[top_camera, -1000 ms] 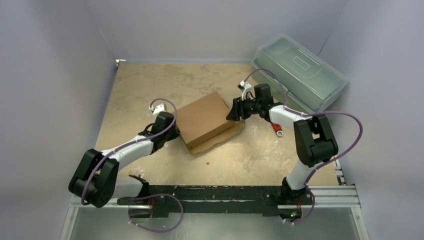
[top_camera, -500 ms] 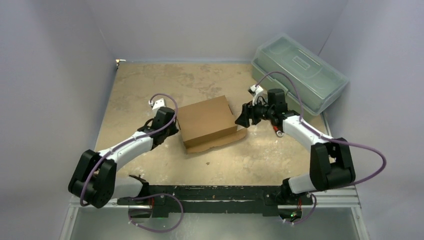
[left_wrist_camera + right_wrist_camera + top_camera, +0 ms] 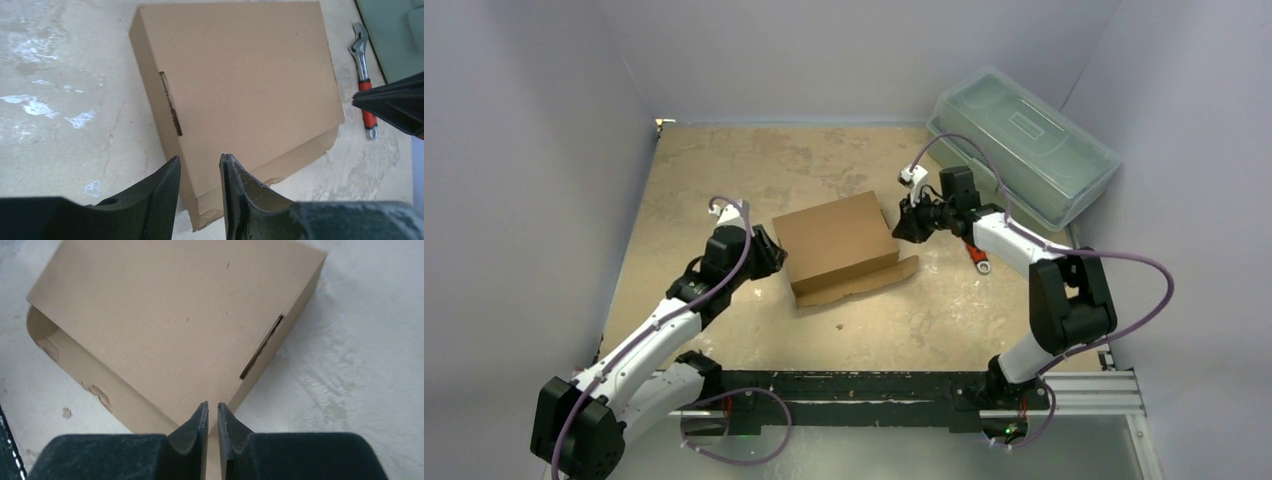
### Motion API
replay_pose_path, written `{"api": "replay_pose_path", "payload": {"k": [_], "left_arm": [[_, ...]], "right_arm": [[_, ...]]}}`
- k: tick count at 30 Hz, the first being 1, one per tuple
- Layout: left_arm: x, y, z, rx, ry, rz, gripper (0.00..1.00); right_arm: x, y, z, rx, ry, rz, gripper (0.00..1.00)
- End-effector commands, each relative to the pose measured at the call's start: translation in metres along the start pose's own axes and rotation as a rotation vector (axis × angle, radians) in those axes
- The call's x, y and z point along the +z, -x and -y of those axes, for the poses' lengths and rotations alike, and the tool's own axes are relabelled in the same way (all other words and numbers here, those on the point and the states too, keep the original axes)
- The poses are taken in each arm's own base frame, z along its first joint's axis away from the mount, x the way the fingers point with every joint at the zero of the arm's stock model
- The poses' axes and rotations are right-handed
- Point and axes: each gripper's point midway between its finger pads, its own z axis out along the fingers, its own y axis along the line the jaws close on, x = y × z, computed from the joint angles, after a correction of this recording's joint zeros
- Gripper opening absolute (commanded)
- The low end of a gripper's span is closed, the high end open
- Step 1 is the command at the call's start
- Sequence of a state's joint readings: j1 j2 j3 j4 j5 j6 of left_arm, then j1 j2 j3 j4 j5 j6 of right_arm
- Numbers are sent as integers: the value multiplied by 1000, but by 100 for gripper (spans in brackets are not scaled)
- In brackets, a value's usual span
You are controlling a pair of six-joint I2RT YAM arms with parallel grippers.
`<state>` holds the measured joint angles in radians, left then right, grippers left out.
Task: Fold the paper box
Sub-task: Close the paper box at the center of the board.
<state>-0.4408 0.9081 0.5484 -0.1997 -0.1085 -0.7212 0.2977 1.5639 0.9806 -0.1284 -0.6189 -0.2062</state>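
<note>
Cardboard paper box (image 3: 836,243) sits mid bench (image 3: 724,170), loose flap (image 3: 864,285) at six o'clock: light, stiff, so I'd pinch flap edges. Left jaws slightly apart at nine; right jaws together at three.

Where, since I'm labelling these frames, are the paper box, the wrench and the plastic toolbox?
paper box (image 3: 836,238): top external view, middle of its flat top panel.
wrench (image 3: 366,92): left wrist view, on its red handle.
plastic toolbox (image 3: 1024,140): top external view, centre of its lid.
</note>
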Motion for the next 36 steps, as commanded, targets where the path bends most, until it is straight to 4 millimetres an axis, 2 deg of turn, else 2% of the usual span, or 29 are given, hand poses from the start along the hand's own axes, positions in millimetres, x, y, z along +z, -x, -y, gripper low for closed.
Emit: {"api": "replay_pose_path", "payload": {"k": [1,5,9,11,13,15,17,20,21,24,30,36], "left_arm": [[7,-10,18,17,-92,-57,36],[22,-25,13,35,-75,-123,39],[29,-31,1,59,-20,-142,40],[28,-29,0,59,-12,-131,40],[22,-21,2,57,-16,-105,41],[13,-11,4,52,-17,-63,49],[4,-2,4,46,-12,-28,54],[-2,1,1,27,0,-1,61],[-1,-1,-1,22,2,-5,62],[8,-10,-5,22,16,-30,63],[29,-17,-4,38,18,-64,63],[49,-19,6,43,-13,-90,61]], "right_arm": [[6,-8,0,-33,1,-66,14],[9,-19,5,-16,-21,-106,14],[12,-32,6,3,-10,-155,14],[11,-26,0,-9,16,-135,14],[3,-11,-6,-28,30,-88,17],[-7,5,-13,-52,41,-34,22],[-17,19,-18,-67,42,14,31],[-22,25,-20,-49,36,49,51],[-20,25,-19,-30,35,55,54],[-12,17,-13,55,45,50,57],[2,-5,5,224,40,20,53],[12,-32,-2,315,122,-51,50]]}}
